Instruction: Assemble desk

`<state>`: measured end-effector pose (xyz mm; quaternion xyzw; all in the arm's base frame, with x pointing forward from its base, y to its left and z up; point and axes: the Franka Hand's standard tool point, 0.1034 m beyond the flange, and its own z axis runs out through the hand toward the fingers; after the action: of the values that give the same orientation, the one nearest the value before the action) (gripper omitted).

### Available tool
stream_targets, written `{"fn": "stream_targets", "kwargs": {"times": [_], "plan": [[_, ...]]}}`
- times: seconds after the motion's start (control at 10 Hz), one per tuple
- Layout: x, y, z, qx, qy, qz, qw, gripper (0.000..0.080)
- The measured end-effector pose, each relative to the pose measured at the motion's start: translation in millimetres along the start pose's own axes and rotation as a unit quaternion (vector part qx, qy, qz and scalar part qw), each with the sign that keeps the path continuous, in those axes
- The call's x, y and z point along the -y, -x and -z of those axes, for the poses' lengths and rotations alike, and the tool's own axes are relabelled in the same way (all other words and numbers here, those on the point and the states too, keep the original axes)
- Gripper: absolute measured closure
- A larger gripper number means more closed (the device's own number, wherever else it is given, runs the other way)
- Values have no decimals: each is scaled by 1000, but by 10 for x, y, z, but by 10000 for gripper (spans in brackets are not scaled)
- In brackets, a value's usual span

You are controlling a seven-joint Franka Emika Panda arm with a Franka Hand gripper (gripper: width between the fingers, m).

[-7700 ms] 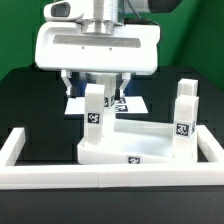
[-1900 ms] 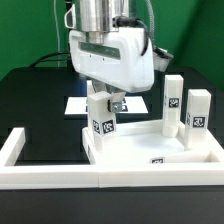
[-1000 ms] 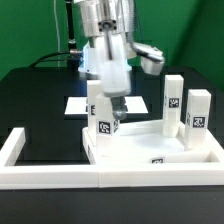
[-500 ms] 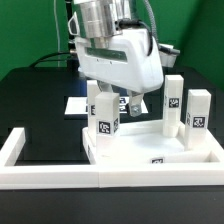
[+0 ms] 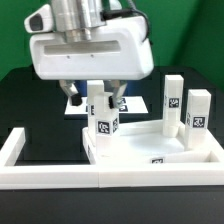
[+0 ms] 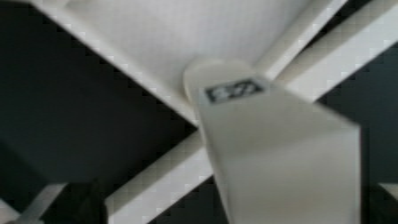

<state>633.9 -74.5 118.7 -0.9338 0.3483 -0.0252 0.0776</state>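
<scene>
The white desk tabletop (image 5: 138, 142) lies flat inside the border wall. Four white tagged legs stand upright on it: two at its left and two at the exterior view's right (image 5: 172, 102) (image 5: 197, 112). One left leg is just behind the other. My gripper (image 5: 100, 99) hangs straight over a left leg, its fingers (image 5: 82, 97) flanking the leg's top with small gaps, so it is open. In the wrist view the leg (image 6: 267, 140) fills the middle, with the tabletop (image 6: 178, 30) beyond it.
The long low white U-shaped border wall (image 5: 60, 170) runs round the tabletop along the front and both sides. The marker board (image 5: 74, 105) lies on the black table behind the left legs.
The gripper hand has turned over a left leg, and its fingers now stand apart round the leg's top. The legs and tabletop have not moved.
</scene>
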Motion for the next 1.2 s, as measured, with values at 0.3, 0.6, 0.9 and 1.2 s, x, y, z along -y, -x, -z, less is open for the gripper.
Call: {"fn": "stream_targets", "kwargs": {"times": [0.3, 0.6, 0.9, 1.2], "plan": [[2, 4, -6, 1, 0, -95, 995, 512], [14, 19, -17, 2, 0, -242, 970, 511], [-18, 11, -28, 15, -13, -439, 898, 511], [-3, 43, -34, 24, -30, -600, 799, 509]]}}
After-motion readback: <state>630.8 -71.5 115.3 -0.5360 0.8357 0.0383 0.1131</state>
